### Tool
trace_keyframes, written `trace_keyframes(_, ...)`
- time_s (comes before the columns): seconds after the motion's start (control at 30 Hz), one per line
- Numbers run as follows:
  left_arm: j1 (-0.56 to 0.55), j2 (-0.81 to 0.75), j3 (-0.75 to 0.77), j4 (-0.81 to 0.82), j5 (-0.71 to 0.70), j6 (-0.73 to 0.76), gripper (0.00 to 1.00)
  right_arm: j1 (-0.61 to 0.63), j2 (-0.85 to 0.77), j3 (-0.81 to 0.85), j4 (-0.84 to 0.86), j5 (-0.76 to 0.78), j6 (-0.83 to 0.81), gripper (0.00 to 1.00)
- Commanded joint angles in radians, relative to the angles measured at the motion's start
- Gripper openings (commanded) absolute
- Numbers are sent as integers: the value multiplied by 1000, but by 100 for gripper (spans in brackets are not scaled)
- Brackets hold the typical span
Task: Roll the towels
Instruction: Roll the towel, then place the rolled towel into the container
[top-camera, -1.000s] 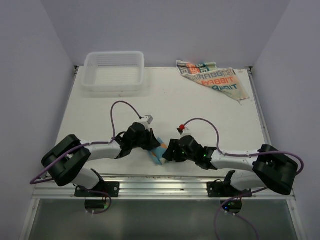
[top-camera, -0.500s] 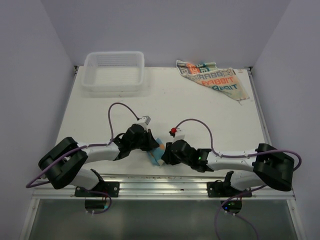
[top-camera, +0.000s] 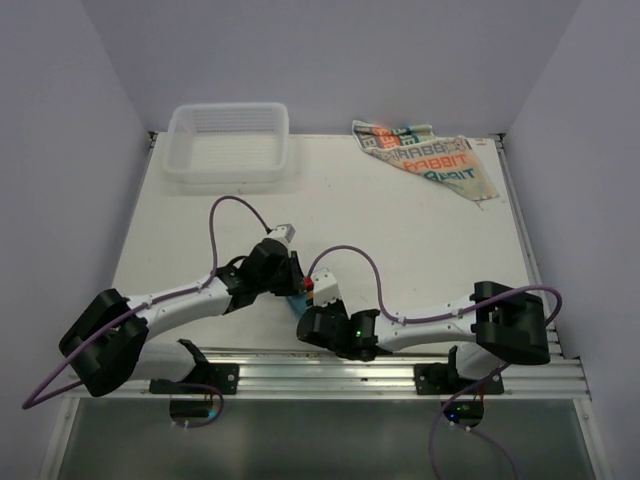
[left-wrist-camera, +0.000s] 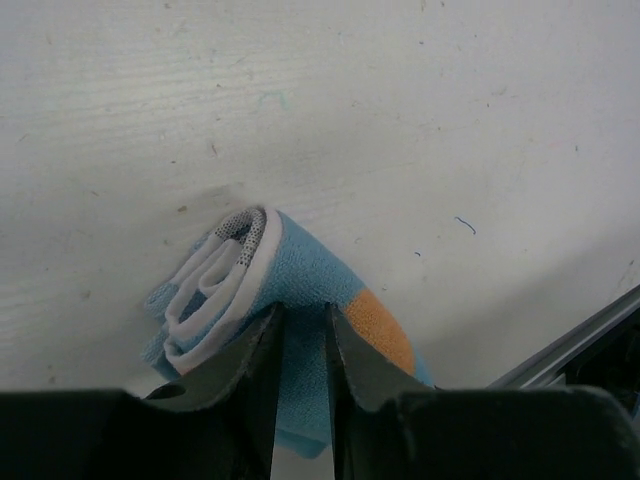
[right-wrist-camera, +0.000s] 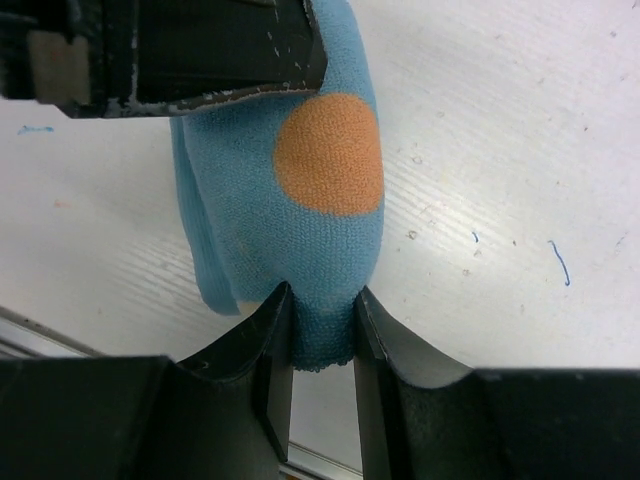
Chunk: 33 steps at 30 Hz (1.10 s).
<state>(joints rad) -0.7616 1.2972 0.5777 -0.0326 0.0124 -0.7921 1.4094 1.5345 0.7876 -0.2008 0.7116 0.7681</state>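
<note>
Two arms stretched low, both claws meeting on one rolled towel near the front edge of the table (top-camera: 400, 240).
The left arm (top-camera: 180, 300) reaches in from the left and the right arm (top-camera: 430, 322) folds across from the right. The right claw (right-wrist-camera: 320, 300) is clenched on the end of the blue towel (right-wrist-camera: 300, 220). The left claw (left-wrist-camera: 303, 318) straddles the roll with cloth between its fingers; gripping or loosened, I cannot tell. Two towels: the printed towel (top-camera: 430, 160) lies spread at the far right corner. One basket (top-camera: 228, 172), far left.

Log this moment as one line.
blue towel: rolled; right end effector: pinching its end; left end effector: over roll, grip unclear; cream towel: not rolled
</note>
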Motion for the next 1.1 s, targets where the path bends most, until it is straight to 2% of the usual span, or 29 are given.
trace_keyframes(0.0, 19, -44, 36, -124, -81, 28, 28, 36, 56, 84, -115, 149, -16, 20)
trace_keyframes(0.23, 27, -96, 68, -234, -97, 27, 33, 94, 151, 185, -210, 233, -21, 21)
trace_keyframes(0.27, 27, -110, 73, -249, -104, 22, 40, 111, 159, 200, -216, 244, -20, 21)
trace_keyframes(0.37, 28, -140, 91, -306, -117, 10, 49, 134, 197, 234, -239, 275, -16, 21)
trace_keyframes(0.4, 31, -163, 96, -316, -115, 8, 55, 140, 217, 243, -244, 282, -16, 21)
trace_keyframes(0.57, 38, -206, 109, -377, -95, -10, 68, 174, 277, 301, -278, 318, -12, 21)
trace_keyframes(1.07, 35, -302, 16, -454, 11, -62, 82, 235, 475, 559, -523, 439, 108, 22)
